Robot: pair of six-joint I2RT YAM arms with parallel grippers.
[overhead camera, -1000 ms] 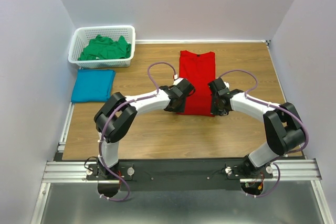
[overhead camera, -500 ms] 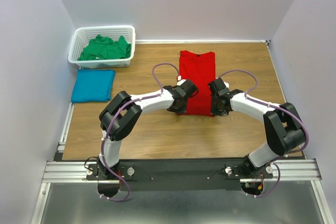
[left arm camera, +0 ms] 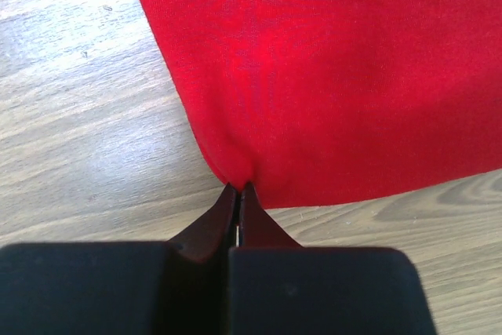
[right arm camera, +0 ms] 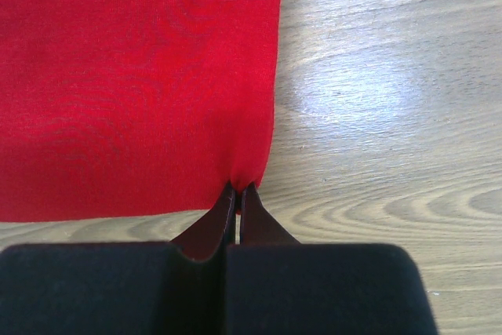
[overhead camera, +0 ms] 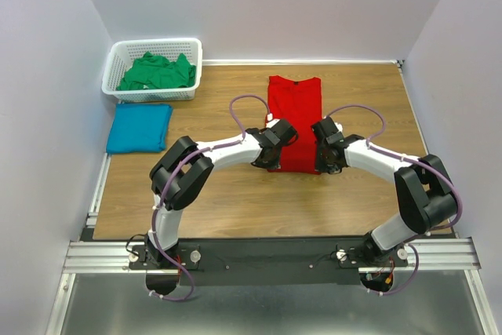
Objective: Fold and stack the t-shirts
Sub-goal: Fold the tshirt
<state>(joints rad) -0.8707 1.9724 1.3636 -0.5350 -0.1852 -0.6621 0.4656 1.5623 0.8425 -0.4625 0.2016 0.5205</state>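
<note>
The red t-shirt [overhead camera: 295, 119] lies folded into a long strip in the middle of the table. My left gripper [left arm camera: 239, 187] is shut on its near left corner, and the cloth [left arm camera: 329, 76] puckers at the tips. My right gripper [right arm camera: 238, 187] is shut on the near right corner of the same shirt [right arm camera: 133, 76]. In the top view both grippers, left [overhead camera: 269, 164] and right [overhead camera: 323, 167], sit at the shirt's near edge. A folded teal t-shirt [overhead camera: 140, 127] lies at the left. A crumpled green t-shirt [overhead camera: 157, 72] fills the basket.
The white lattice basket [overhead camera: 116, 56] stands at the back left corner, just behind the teal shirt. Walls close in the table on the left, back and right. Bare wood [overhead camera: 235, 202] shows between the shirt and the arm bases.
My left gripper moved a little right to the shirt's near left corner and closed on it. The right gripper stayed shut on its corner.
</note>
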